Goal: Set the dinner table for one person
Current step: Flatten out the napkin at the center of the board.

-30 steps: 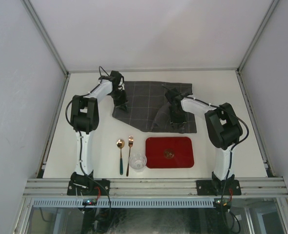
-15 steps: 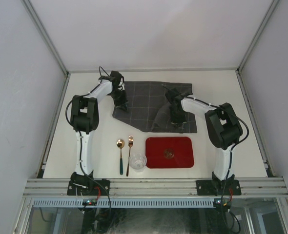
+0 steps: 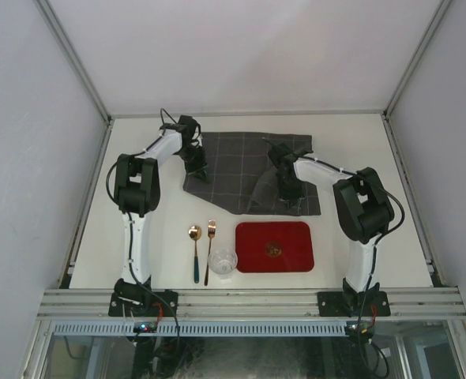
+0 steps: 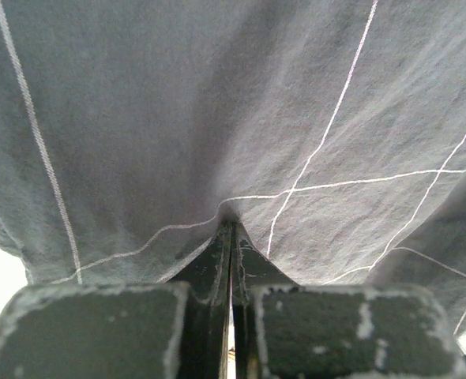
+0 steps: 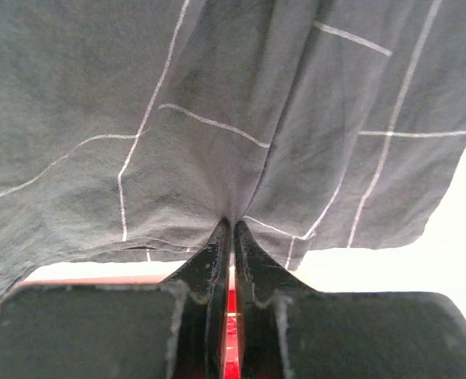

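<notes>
You have the left gripper (image 4: 231, 225) and right gripper (image 5: 231, 223) both pinched shut on the grey checked cloth (image 3: 233, 166).
Your left fingers clamp its left edge, your right fingers its near edge just beyond the red tray (image 3: 253, 237). The table (image 3: 351, 134) lies under everything; spoon (image 3: 194, 253), fork (image 3: 209, 251) and glass bowl (image 3: 223, 261) sit left of the tray.
</notes>
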You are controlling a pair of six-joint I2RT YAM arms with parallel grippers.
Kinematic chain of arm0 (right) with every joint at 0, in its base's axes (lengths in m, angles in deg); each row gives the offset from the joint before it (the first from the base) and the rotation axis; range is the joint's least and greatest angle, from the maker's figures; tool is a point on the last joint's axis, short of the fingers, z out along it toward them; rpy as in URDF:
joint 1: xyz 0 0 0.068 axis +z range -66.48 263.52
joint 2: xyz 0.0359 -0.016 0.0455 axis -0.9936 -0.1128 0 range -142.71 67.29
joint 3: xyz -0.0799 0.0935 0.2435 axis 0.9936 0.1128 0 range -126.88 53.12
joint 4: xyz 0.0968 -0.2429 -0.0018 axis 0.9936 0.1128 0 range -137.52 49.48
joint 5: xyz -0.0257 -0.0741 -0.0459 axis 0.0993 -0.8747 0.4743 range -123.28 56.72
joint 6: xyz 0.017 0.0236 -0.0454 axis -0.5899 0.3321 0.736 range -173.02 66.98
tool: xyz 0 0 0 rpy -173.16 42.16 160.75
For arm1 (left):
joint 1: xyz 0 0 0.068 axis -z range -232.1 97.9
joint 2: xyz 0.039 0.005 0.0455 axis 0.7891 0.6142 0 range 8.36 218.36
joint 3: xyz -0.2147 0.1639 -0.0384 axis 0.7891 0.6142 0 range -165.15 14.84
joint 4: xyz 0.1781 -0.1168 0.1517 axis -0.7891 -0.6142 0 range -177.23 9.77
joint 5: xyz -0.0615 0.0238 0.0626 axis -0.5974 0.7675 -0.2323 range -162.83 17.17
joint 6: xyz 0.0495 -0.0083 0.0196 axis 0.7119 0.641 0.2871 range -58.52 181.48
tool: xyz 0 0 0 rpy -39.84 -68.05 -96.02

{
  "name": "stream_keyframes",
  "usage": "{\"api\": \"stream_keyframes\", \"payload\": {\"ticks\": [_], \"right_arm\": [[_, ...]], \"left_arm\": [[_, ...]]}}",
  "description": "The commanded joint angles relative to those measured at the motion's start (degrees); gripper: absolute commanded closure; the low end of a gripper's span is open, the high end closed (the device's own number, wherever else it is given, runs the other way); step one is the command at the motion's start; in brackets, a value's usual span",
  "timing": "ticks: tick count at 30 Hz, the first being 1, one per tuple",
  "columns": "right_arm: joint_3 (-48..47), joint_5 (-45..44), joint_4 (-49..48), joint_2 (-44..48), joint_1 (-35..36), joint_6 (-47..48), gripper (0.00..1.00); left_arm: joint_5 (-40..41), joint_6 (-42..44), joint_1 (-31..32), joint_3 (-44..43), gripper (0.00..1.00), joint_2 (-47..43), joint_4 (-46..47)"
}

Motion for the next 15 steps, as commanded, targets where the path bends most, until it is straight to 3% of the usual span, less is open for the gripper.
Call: {"api": "stream_keyframes", "payload": {"ticks": [1, 15], "right_arm": [[-1.1, -5.6, 3.0, 6.2, -0.5, -1.5, 1.00], [1.5, -11.1, 6.9, 11.9, -3.7, -2.0, 1.00]], "left_arm": [[0.0, 0.5, 0.4, 2.1, 1.00, 0.6, 0.5], [0.3, 0.7, 0.4, 2.6, 1.00, 0.8, 0.3]]}}
